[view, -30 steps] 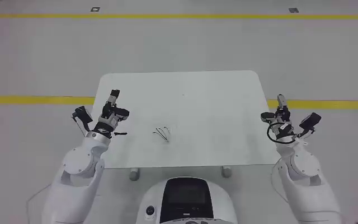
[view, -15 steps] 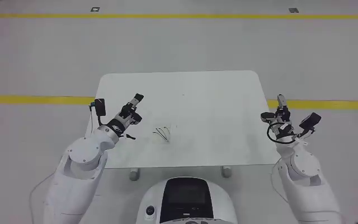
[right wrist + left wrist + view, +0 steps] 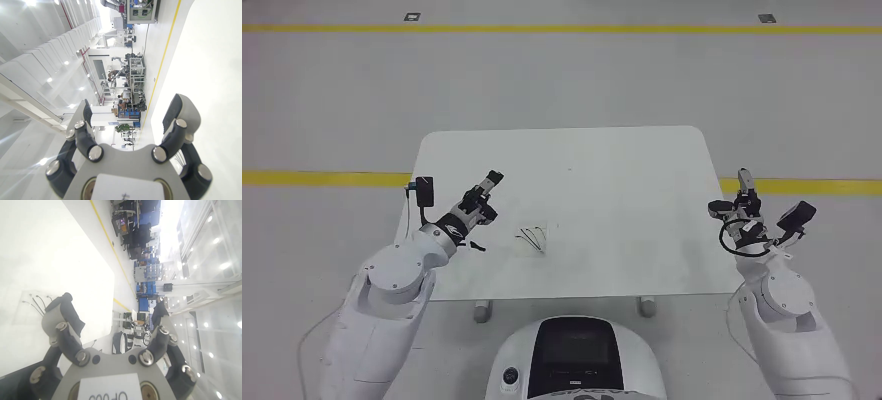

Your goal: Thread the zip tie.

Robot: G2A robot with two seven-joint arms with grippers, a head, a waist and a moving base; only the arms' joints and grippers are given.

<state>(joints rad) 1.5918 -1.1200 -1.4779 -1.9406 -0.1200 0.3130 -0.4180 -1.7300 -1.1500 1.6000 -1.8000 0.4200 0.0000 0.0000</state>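
1. While both arms sit at opposite sides of the table [image 3: 622, 190], the zip ties [image 3: 533, 238] [image 3: 36, 306] lie flat on its white top. They form a small fan of thin dark strips toward 7 o'clock from the table's centre, and neither gripper touches them.
2. The left gripper [image 3: 487, 188] [image 3: 113, 302] hovers over the table's 9 o'clock part, with the zip ties near it at about its 4 o'clock in the top view. Its jaws are spread wide, with nothing between them. In the left wrist view one dark fingertip [image 3: 66, 297] stands just beside the ends of the ties.
3. The right gripper [image 3: 739, 198] [image 3: 131, 101] is at the table's 3 o'clock edge, well apart from the zip ties. Its jaws are also parted wide and hold nothing — in the right wrist view one finger [image 3: 177, 106] is over the white top and the other against the walls and ceiling of the hall.
4. A yellow line [image 3: 562, 28] crosses the floor beyond the table's 12 o'clock side.
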